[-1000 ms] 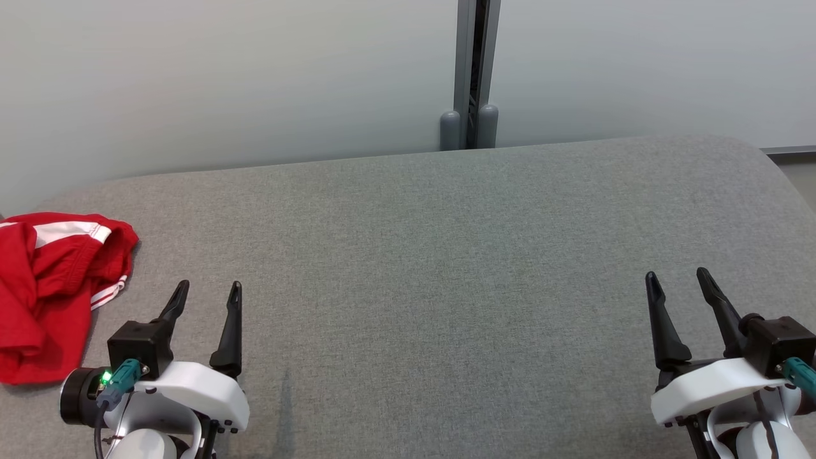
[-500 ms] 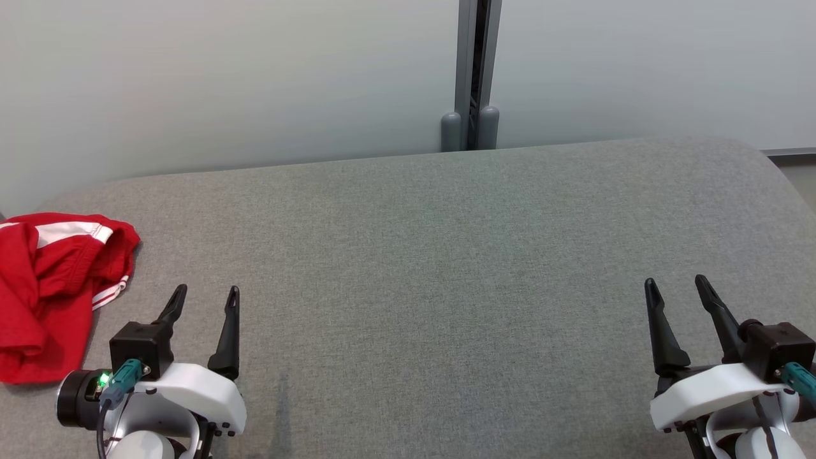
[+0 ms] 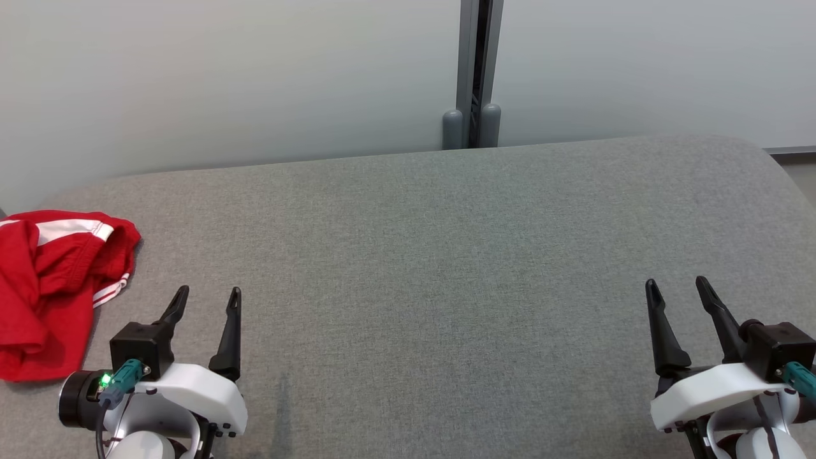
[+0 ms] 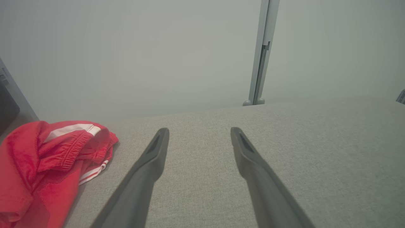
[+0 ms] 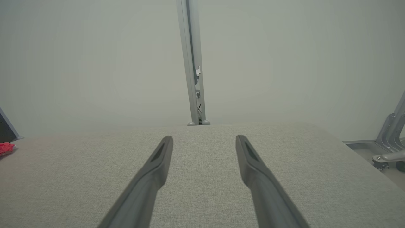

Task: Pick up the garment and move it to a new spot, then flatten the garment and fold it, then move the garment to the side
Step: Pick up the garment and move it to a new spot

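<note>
A crumpled red garment (image 3: 48, 293) with white stripes and an elastic waistband lies at the left edge of the grey padded table (image 3: 433, 255). In the left wrist view the garment (image 4: 41, 171) sits left of my fingers, apart from them. My left gripper (image 3: 207, 296) hovers open just right of it, nothing between its fingers. Far across the table, at the lower right, my right gripper (image 3: 676, 287) is open and holds nothing. A sliver of the garment (image 5: 6, 148) shows at the far left of the right wrist view.
A pale wall with a grey vertical post (image 3: 475, 70) stands behind the table's far edge. The table's right corner rounds off near a strip of floor (image 3: 797, 166). A metal frame on casters (image 5: 389, 142) stands to the right of the table.
Both grippers have stayed almost still. The garment has not been touched; the head view hardly shifted.
</note>
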### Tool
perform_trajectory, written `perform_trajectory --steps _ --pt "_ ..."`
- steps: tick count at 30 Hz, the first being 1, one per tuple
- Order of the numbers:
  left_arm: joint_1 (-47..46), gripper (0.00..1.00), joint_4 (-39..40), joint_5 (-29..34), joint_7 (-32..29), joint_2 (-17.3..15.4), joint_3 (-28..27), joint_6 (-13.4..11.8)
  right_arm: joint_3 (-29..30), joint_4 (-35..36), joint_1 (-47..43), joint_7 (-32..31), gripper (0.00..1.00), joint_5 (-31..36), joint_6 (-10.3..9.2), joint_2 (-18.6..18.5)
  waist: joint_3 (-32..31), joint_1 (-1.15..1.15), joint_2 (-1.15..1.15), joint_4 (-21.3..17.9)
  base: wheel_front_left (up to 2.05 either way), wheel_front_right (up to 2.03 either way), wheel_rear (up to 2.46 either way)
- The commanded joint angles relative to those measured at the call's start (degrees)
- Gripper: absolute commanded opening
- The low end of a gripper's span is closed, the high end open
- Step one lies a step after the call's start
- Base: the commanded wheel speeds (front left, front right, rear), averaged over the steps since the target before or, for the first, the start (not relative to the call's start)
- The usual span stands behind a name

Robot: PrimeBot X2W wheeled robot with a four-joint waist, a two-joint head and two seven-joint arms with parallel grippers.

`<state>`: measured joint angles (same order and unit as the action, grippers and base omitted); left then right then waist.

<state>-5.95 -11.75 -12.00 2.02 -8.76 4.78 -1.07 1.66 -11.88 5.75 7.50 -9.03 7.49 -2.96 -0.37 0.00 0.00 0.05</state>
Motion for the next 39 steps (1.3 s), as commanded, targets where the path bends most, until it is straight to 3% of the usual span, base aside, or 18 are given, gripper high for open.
perform_trajectory --steps 1,9,30,39 --pt "0.10 1.00 0.06 -0.09 0.05 -0.44 0.06 -0.22 0.30 -0.07 -0.04 -0.15 1.00 -0.03 0.00 -0.11 0.00 0.00 0.00 0.12 0.00 0.00 0.00" --pt "-1.67 1.00 -0.60 -0.63 0.80 -0.05 0.24 -0.51 -0.02 1.07 0.05 -0.25 1.00 0.02 0.00 -0.07 0.29 0.00 0.00 3.86 0.00 0.00 0.00" --pt "-1.81 1.00 -1.65 -2.36 2.84 -0.56 -1.06 -2.35 -3.63 2.83 0.68 -0.59 1.00 -0.70 0.00 -0.07 0.38 0.00 0.00 24.91 0.00 0.00 0.00" --pt "-1.52 1.00 -1.51 -3.23 3.14 -0.87 -1.23 -2.60 -3.92 2.71 0.70 -0.87 1.00 -0.40 0.00 -0.07 0.18 0.00 0.00 27.80 0.00 0.00 0.00"
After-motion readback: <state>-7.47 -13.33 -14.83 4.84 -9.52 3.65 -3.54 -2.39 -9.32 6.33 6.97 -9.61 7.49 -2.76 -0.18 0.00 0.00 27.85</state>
